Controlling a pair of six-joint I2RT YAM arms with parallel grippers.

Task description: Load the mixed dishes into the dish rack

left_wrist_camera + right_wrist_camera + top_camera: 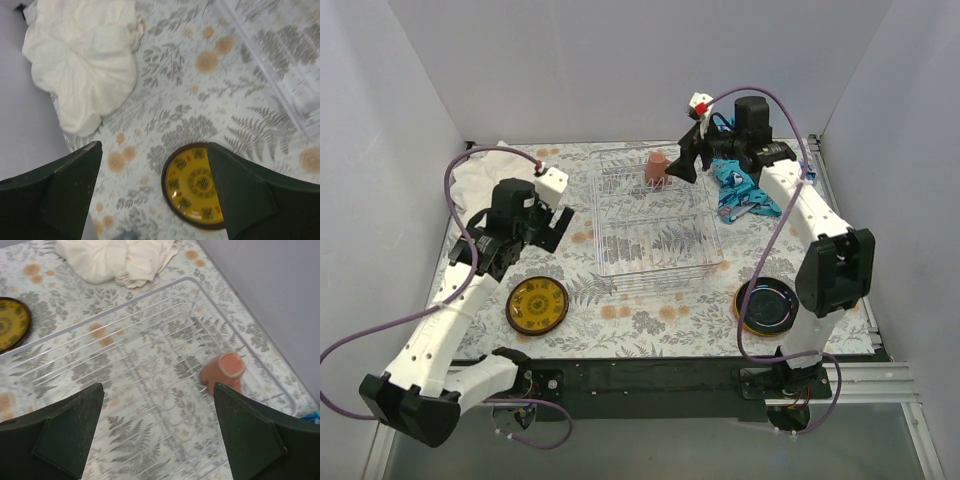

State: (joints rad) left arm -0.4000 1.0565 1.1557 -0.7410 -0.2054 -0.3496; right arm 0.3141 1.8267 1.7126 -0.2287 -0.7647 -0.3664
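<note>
Dish rack (655, 215) sits mid-table, so both arms can reach it. Right gripper (159, 387) hangs above it wide open and empty, with the pink mug (223, 371) parked inside at the far end. Left gripper (154, 147), also spread wide with nothing in it, hovers over the yellow plate (192, 182), probably lining up a grab.

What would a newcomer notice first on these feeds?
The pale wire dish rack fills the middle of the table, with one pink mug at its far end beside the open right claw. A yellow patterned plate lies near-left by the open left claw, and a dark glossy plate near-right.
</note>
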